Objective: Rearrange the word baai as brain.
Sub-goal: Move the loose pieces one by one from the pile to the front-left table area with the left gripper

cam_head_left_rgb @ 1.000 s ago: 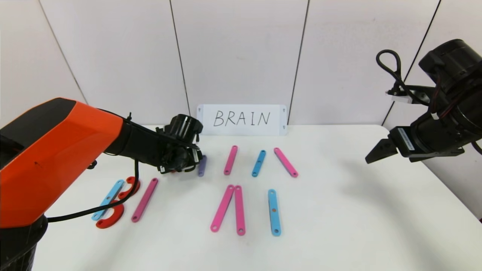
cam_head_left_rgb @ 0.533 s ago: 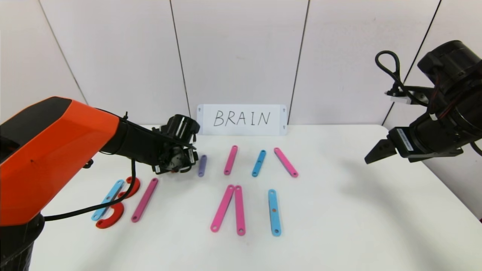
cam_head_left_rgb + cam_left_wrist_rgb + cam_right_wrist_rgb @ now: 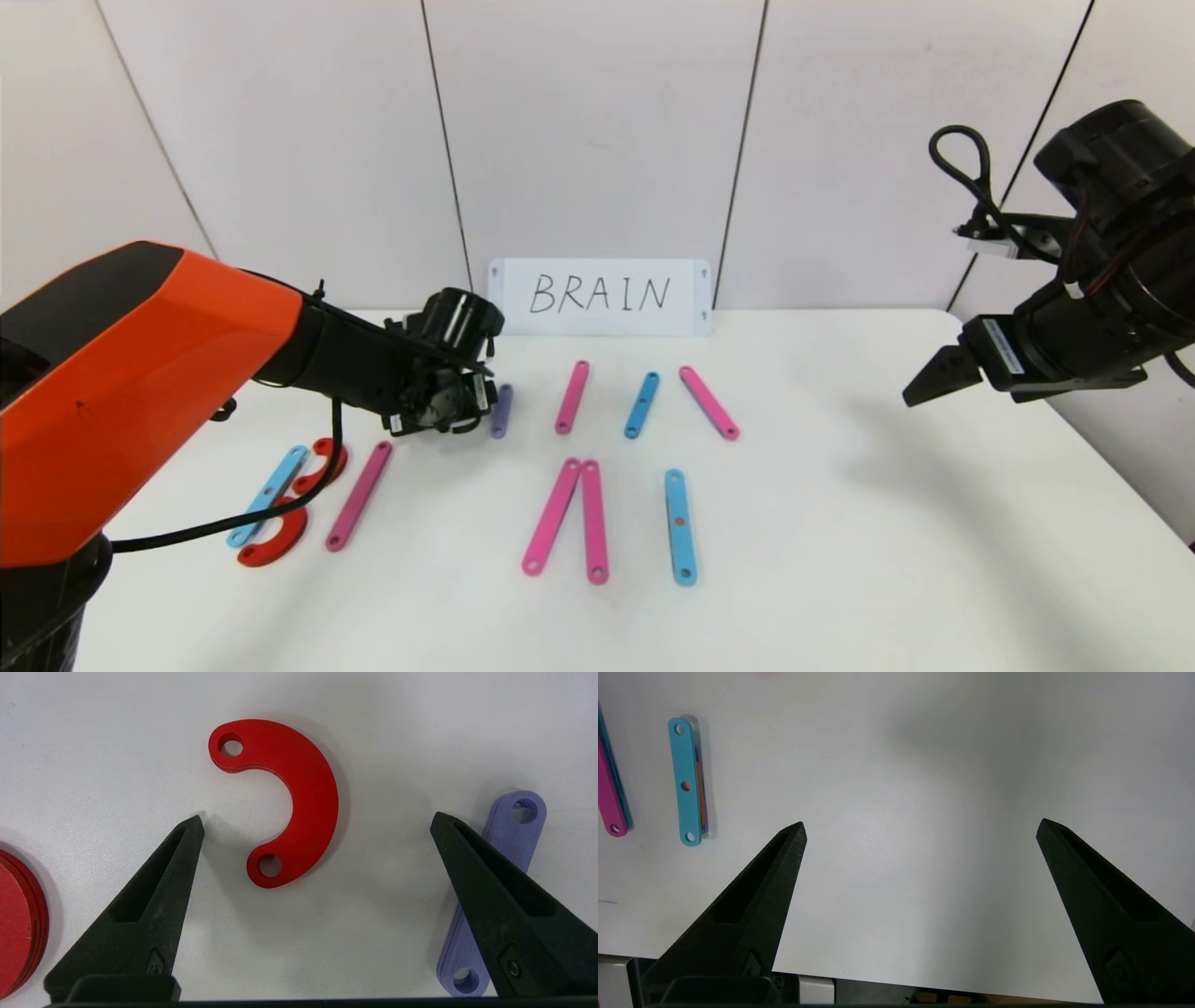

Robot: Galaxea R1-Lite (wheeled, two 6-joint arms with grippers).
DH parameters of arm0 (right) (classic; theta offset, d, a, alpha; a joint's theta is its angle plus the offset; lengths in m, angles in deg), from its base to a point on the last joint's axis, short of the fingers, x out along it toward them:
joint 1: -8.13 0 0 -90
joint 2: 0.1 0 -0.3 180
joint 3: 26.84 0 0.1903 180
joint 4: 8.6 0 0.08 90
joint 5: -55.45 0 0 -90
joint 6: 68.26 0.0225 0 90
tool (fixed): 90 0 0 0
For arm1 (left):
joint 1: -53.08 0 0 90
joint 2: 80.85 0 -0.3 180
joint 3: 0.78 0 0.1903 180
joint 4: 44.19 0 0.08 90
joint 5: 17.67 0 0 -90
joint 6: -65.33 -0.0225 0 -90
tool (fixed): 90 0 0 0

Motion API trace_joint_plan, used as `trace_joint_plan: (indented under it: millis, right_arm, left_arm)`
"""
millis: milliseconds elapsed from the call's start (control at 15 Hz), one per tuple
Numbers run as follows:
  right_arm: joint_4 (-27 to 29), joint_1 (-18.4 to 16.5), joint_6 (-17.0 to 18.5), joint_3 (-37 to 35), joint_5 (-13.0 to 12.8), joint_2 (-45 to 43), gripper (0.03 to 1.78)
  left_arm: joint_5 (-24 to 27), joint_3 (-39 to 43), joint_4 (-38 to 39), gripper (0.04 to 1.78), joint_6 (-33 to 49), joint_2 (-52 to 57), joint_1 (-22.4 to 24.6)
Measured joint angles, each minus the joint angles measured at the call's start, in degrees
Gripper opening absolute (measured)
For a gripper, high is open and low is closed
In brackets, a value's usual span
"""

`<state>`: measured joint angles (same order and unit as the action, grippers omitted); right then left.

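My left gripper [image 3: 317, 817] hovers open over the table, its jaws straddling a red C-shaped curve [image 3: 289, 802] that lies flat and untouched. A short purple strip [image 3: 495, 891] lies just outside one finger. In the head view the left gripper [image 3: 446, 415] is left of the purple strip [image 3: 501, 411] and hides the red curve. The other pieces of the word lie flat: a blue strip [image 3: 268, 495] with two red curves [image 3: 275, 543], a mauve strip [image 3: 359, 495], two pink strips [image 3: 571, 518] meeting at the top, and a blue strip [image 3: 680, 526]. My right gripper [image 3: 934, 378] hangs open at the far right.
A white card [image 3: 599, 297] with BRAIN handwritten on it stands against the back wall. A pink strip [image 3: 571, 397], a short blue strip [image 3: 641, 404] and a slanted pink strip [image 3: 709, 402] lie in the back row. Bare table [image 3: 924, 788] lies under my right gripper [image 3: 920, 822].
My left gripper drifted slightly left, then back right towards the purple strip. It stayed open. The right arm has hardly moved.
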<state>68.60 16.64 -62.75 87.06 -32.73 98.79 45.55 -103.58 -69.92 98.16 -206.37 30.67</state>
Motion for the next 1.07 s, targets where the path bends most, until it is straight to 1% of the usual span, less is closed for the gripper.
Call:
trace_joint_plan:
  millis: [1067]
  right_arm:
    - [0.00,0.00,-0.02,0.00,-0.02,0.00,1.72]
  left_arm:
    - [0.09,0.22,0.06,1.67,-0.56,0.22,0.17]
